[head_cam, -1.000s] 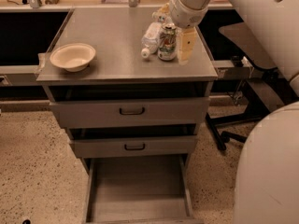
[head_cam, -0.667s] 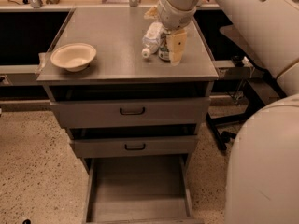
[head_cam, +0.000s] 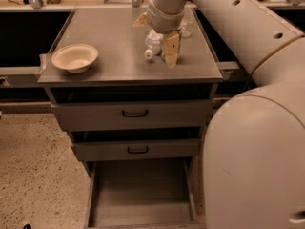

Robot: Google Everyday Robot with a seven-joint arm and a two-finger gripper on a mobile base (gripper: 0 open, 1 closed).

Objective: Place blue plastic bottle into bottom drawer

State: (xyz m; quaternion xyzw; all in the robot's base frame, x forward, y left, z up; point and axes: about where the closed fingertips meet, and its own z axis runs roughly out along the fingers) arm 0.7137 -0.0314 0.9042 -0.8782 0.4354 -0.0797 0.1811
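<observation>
The blue plastic bottle (head_cam: 152, 46) lies on the grey cabinet top with its white cap pointing to the front left. My gripper (head_cam: 156, 35) hangs right over it, open, with one tan finger (head_cam: 170, 49) at the bottle's right side and the other (head_cam: 141, 19) behind it to the left. I cannot tell whether the fingers touch the bottle. The bottom drawer (head_cam: 143, 194) is pulled out below, and its grey floor is bare. The soda can is hidden behind the gripper.
A beige bowl (head_cam: 75, 57) sits on the left of the cabinet top (head_cam: 109, 32). Another clear bottle (head_cam: 186, 28) lies behind my wrist on the right. Two upper drawers with black handles (head_cam: 135, 113) are closed. My large white arm fills the right side.
My gripper has moved left and down over the bottle. It now covers the soda can that showed earlier. The bottle and bowl have not moved.
</observation>
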